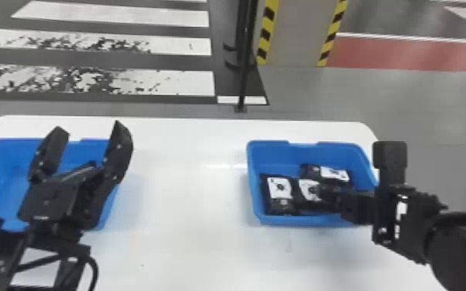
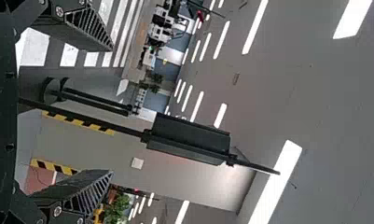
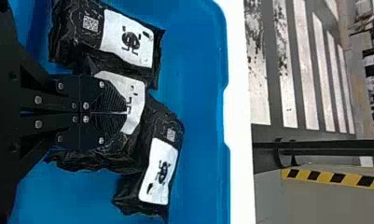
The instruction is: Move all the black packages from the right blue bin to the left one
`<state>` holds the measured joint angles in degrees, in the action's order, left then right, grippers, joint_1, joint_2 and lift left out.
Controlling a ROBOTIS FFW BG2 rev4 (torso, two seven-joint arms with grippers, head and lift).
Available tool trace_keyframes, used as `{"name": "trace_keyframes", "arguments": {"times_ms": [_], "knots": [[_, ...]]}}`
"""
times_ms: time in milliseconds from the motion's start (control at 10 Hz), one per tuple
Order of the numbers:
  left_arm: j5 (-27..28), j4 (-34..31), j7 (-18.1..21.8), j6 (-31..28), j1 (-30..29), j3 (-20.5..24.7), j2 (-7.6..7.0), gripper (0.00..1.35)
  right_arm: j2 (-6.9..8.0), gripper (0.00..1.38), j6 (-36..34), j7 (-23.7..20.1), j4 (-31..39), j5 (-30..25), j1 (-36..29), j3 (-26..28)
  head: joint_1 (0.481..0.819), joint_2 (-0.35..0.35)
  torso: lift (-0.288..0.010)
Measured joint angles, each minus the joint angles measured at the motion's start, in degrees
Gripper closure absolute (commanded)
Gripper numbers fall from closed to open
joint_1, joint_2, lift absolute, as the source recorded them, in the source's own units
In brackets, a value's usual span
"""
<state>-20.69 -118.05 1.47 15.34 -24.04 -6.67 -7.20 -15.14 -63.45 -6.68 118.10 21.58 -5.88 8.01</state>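
Above the left blue bin (image 1: 4, 185), my left gripper (image 1: 88, 129) is held up with its fingers spread; its fingers also stand apart in the left wrist view, around the gripper (image 2: 112, 109). My right gripper (image 1: 321, 189) is down in the right blue bin (image 1: 255, 180), its tips at the middle black package (image 1: 309, 190). Seen from the right wrist, the gripper (image 3: 127, 112) has its fingers together over that package's white label (image 3: 135, 100); whether they pinch any wrapping cannot be told. Beside it lie a black package (image 1: 279, 199) on the left and another (image 1: 334, 174) behind.
Both bins stand on a white table (image 1: 189, 201), with a broad stretch of tabletop between them. Beyond its far edge are a thin black post (image 1: 244, 77) and a panel with yellow-black striped edges (image 1: 294, 35).
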Motion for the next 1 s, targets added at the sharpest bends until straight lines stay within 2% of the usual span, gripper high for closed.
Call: {"name": "trace_keyframes", "arguments": {"times_ms": [200, 300, 400, 500, 600, 700, 1000], "knots": [[-0.60, 0.04, -0.01, 0.91, 0.00, -0.20, 0.00, 0.14, 0.02, 1.16, 3.92, -0.36, 1.88, 1.94, -1.69, 0.65, 0.695, -0.087, -0.171], [-0.64, 0.11, 0.00, 0.92, 0.00, -0.31, 0.00, 0.14, 0.03, 1.03, 4.79, -0.36, 3.15, 2.97, -2.46, 0.86, 0.695, -0.084, -0.171], [-0.60, 0.15, -0.02, 0.96, 0.07, -0.32, 0.01, 0.14, 0.03, 0.66, 4.55, -0.51, 3.94, 4.11, -2.81, 1.11, 0.695, -0.077, -0.171], [-0.57, 0.24, -0.02, 0.95, 0.13, -0.36, 0.05, 0.14, 0.03, 0.21, 4.18, -0.55, 5.15, 3.38, -3.08, 1.26, 0.695, -0.078, -0.171], [-0.57, 0.34, 0.01, 0.71, 0.14, -0.40, 0.04, 0.14, 0.12, 0.06, 3.63, -0.32, 5.79, 1.09, -3.00, 1.27, 0.695, -0.089, -0.171], [-0.57, 0.41, 0.03, 0.59, 0.14, -0.41, 0.01, 0.14, 0.18, 0.13, 3.13, -0.29, 4.43, -0.73, -2.26, 1.27, 0.695, -0.103, -0.171], [-0.57, 0.63, 0.00, 0.48, 0.14, -0.41, 0.01, 0.14, -0.17, 0.14, 1.11, -1.31, -1.35, -2.89, 0.10, 1.36, 0.695, -0.126, -0.171]]}}
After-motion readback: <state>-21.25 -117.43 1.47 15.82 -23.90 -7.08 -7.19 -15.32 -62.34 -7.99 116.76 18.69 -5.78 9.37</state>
